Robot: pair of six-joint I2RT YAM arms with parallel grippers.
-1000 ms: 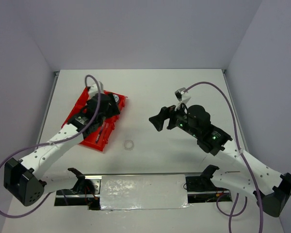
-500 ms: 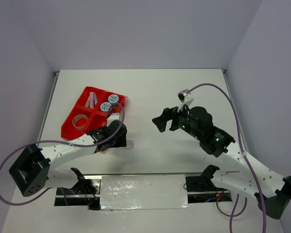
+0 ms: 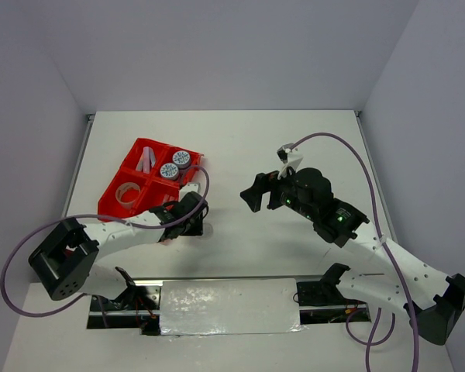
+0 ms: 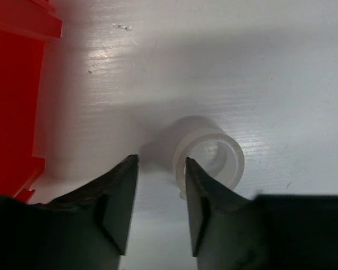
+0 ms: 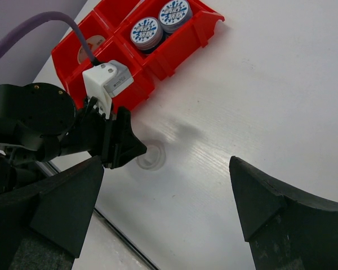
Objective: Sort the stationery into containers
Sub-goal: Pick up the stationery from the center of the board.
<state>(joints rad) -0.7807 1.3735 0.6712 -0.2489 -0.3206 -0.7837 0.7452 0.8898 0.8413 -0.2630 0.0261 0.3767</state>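
Nearest, flat on white table [image 3: 310, 147]: grey tape ring [image 4: 205, 134], near red tray [image 5: 172, 57]. Left jaws low at it, abt half open, nothing gripped btwn them, one finger [image 4: 194, 191] inside ring's hole. Off to right, well apart: right jaws spread wide, empty, above table. Beyond, in tray's four compartments: two blue-white tape rolls [image 3: 181, 158] together in one, second ring [image 3: 127, 192] in another, pale sticks [image 3: 146, 160] in far one.
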